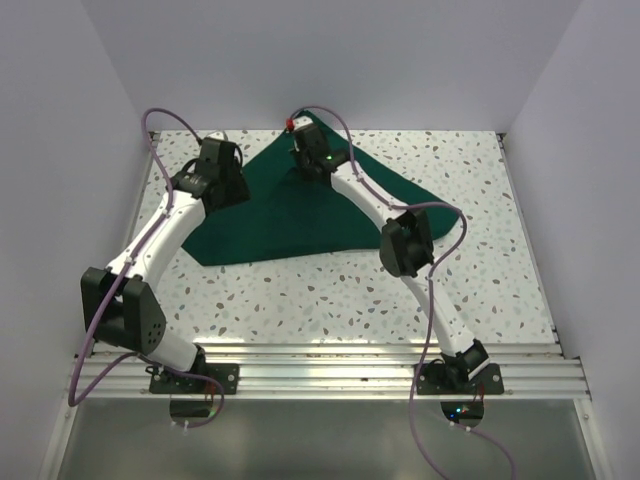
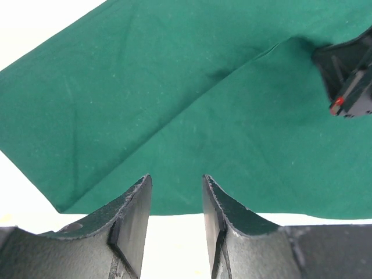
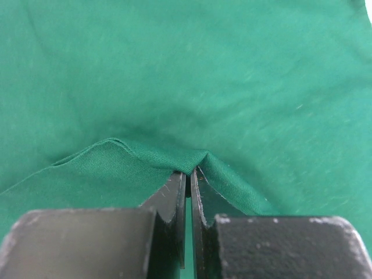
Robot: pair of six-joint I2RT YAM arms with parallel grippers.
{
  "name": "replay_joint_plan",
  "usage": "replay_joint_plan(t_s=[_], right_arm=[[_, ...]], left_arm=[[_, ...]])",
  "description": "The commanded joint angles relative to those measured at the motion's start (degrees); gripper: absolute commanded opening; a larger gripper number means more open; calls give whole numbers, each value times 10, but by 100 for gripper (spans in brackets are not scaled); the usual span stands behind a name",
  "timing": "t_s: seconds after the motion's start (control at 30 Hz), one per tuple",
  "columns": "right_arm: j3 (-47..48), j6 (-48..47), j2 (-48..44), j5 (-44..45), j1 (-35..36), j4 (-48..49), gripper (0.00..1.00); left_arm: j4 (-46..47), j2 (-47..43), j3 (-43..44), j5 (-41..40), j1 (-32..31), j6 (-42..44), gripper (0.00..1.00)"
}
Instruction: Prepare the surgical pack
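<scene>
While the right gripper (image 3: 187,174) pinches a raised fold of the large dark green cloth drape (image 1: 290,220) between closed jaws well in from its far corner, the left gripper (image 2: 174,187) hangs over the drape's left edge, jaws parted around nothing. The drape lies in a rough triangle on the speckled white table (image 1: 400,290).

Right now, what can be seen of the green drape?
The drape is dark green woven cloth, matte, folded into a rough triangle with layers overlapping along a diagonal edge. It lies on the speckled table, toward the far side. The right claw is shut on a raised fold of its hem well short of the far tip. The left claw, jaws apart, hangs over its left edge; it is not touching the cloth.
</scene>
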Motion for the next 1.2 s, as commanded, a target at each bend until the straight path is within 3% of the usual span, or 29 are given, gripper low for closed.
replay_joint_plan(t_s=[0.0, 0.63, 0.77, 0.83, 0.87, 0.9, 1.0, 1.07, 1.1, 1.17], right_arm=[[41, -2, -4, -1, -19, 57, 0], [31, 19, 37, 11, -31, 62, 3], [35, 40, 33, -8, -41, 52, 56], [44, 54, 10, -8, -50, 37, 69], [44, 83, -5, -7, -55, 26, 80], [42, 106, -18, -19, -73, 0, 81], [2, 206, -67, -97, -135, -50, 81], [-53, 233, -100, -111, -161, -89, 72], [-107, 231, -128, -126, -191, -92, 59], [-147, 229, -152, -137, -202, -103, 26]], left_arm=[[30, 1, 5, -2, 3, -8, 44], [17, 43, 30, -5, 3, 8, 45], [22, 53, 32, -11, 3, 10, 48], [35, 61, 32, -14, 3, 22, 53], [36, 85, 36, -7, 3, 28, 55], [4, 105, 67, -10, 3, 33, 54], [-30, 184, 111, -1, 3, 43, 47], [-42, 229, 138, 23, 3, 49, 29], [-37, 254, 146, 46, 3, 53, 13], [-47, 275, 157, 46, 3, 48, 3]])
